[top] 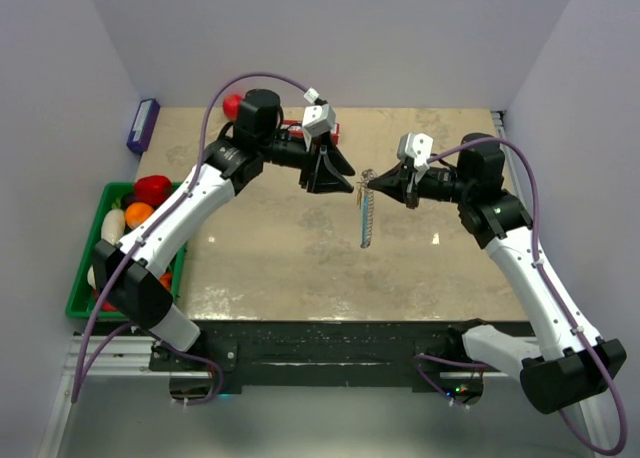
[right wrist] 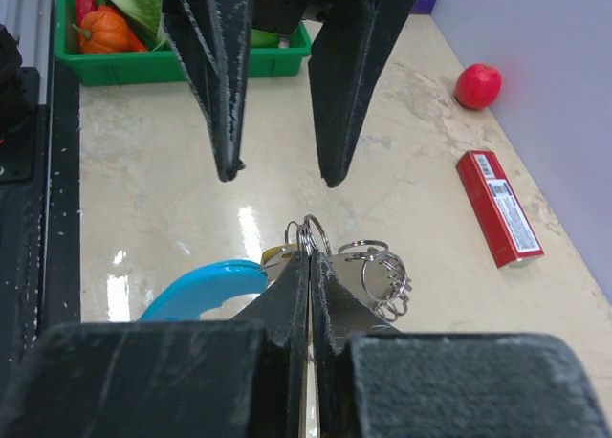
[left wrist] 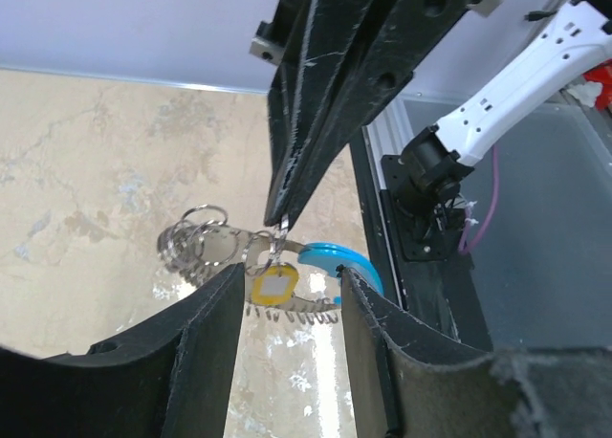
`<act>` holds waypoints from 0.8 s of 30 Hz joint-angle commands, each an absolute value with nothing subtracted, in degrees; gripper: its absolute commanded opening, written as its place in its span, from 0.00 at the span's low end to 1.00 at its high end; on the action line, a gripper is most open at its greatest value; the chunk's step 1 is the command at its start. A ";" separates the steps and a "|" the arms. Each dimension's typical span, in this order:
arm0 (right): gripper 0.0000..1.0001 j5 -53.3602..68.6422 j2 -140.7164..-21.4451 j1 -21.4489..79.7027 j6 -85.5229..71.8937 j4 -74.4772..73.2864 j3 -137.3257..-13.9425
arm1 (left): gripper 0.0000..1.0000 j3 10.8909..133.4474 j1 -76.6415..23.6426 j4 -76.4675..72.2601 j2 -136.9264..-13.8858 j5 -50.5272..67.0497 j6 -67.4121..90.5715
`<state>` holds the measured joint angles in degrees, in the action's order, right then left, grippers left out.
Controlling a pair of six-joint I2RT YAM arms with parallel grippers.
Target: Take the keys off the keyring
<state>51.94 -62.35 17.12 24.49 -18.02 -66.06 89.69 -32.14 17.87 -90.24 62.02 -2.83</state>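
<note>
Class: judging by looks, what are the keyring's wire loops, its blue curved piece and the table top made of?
Wire loops: probably polished steel, silvery with bright glints. Blue curved piece: likely glossy plastic, uniform colour, soft highlights. Table top: stone-look veined beige, glossy reflections; real stone or laminate, unclear.

Green produce bin left; red box, red ball.

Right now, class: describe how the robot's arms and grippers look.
Both the left arm and right arm have white link shells with black joints and bases. A purple cable loops along each. A small light-grey camera block sits on each wrist. The left gripper and right gripper have black, tapering, wedge-shaped fingers with scuffed, whitish edges.
</note>
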 commanded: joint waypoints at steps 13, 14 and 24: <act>0.00 52.12 -61.70 16.88 23.82 -14.68 -67.59 | 0.45 89.30 -32.43 12.39 -90.26 73.39 -0.44; 0.00 52.38 -61.70 16.88 23.82 -14.85 -67.67 | 0.45 88.60 -32.43 11.96 -90.18 73.21 -0.44; 0.00 52.21 -61.70 16.88 23.73 -14.68 -67.68 | 0.45 85.96 -32.96 5.98 -90.88 75.14 6.67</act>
